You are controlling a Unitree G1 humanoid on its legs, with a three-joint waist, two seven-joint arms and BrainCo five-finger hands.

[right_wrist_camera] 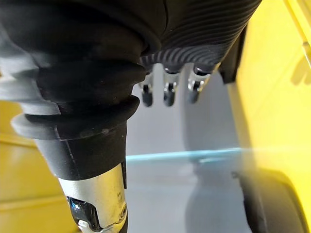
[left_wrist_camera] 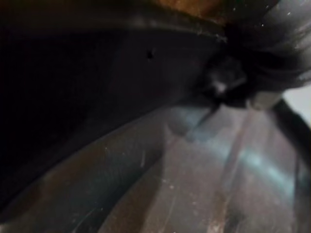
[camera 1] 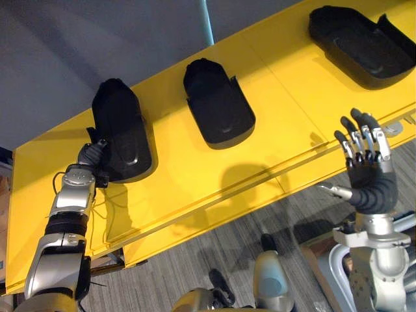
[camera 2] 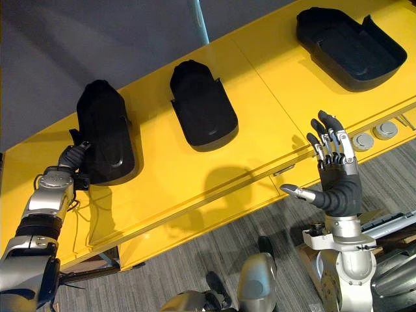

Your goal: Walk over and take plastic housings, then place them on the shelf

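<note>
two round silver discs (camera 2: 362,141): side by side, just beside the right hand (camera 2: 338,179), out from its fingertips | grey carpet floor (camera 2: 182,266): below both hands | grey wall (camera 2: 97,39): beyond the left hand (camera 2: 73,156) | pale blue strip (camera 2: 198,19): upright on the wall, between the hands

No legible text, label, number or sign is showing on the yellow shelf (camera 1: 292,91) or on the black plastic housings (camera 1: 218,104) lying on it. Two small round discs (camera 2: 385,130) at the shelf's front edge are showing too small for any marking to be read.
</note>
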